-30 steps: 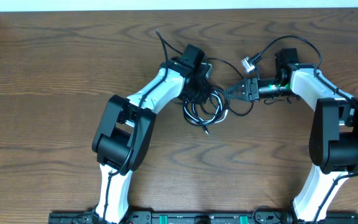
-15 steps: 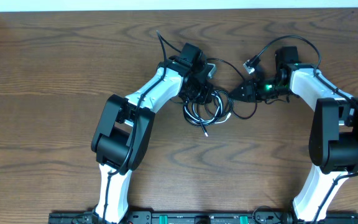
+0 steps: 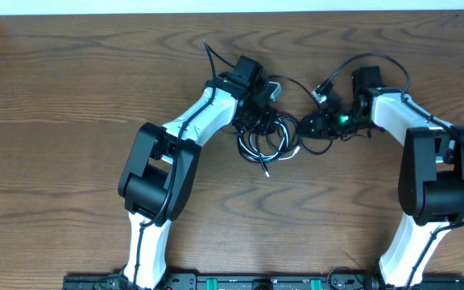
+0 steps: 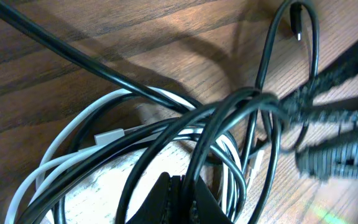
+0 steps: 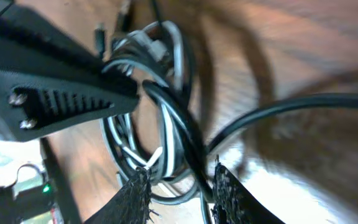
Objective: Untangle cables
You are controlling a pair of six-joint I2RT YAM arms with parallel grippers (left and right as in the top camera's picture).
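The cables lie in one tangled coil mid-table: a thin black cord looped over and through a white cord. My left gripper sits on the coil's upper left. Its jaws are shut on a strand of the black cord. My right gripper is at the coil's right edge. Its fingers stand apart, and the black cord runs down between them, close to the right-hand one. White cord loops lie just beyond.
A small plug end rests above the right gripper. A loose black cord tail points toward the table's near edge. The right arm's own thick wire arcs above its wrist. Both grippers work within a hand's width of each other.
The right gripper has moved down, in against the coil's right side. The left gripper holds still on the black cord.
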